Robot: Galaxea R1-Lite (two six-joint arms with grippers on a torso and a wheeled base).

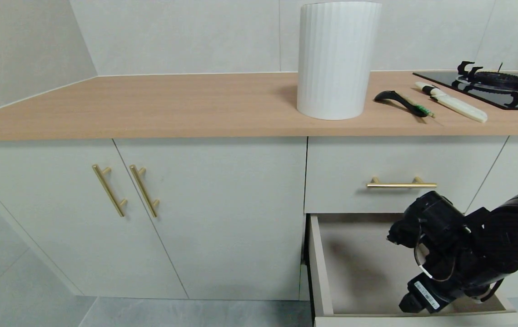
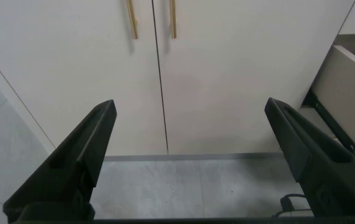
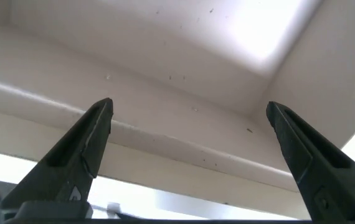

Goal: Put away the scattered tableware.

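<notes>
Two utensils lie on the wooden countertop [image 1: 172, 104] at the right: a black-handled tool with a green end [image 1: 402, 102] and a white knife [image 1: 453, 103]. Below them the lower drawer [image 1: 320, 263] stands pulled out, with nothing visible inside. My right arm [image 1: 450, 254] hangs over the drawer's front right part. My right gripper [image 3: 190, 109] is open, empty, and faces an inner drawer wall [image 3: 184, 62]. My left gripper [image 2: 190, 109] is open and empty, low before the cabinet doors [image 2: 227, 74].
A tall white ribbed container [image 1: 337, 59] stands on the countertop left of the utensils. A black gas hob [image 1: 500, 81] fills the far right. The shut upper drawer's gold handle [image 1: 402, 185] sits above the open one. Grey floor [image 2: 190, 186] lies below the doors.
</notes>
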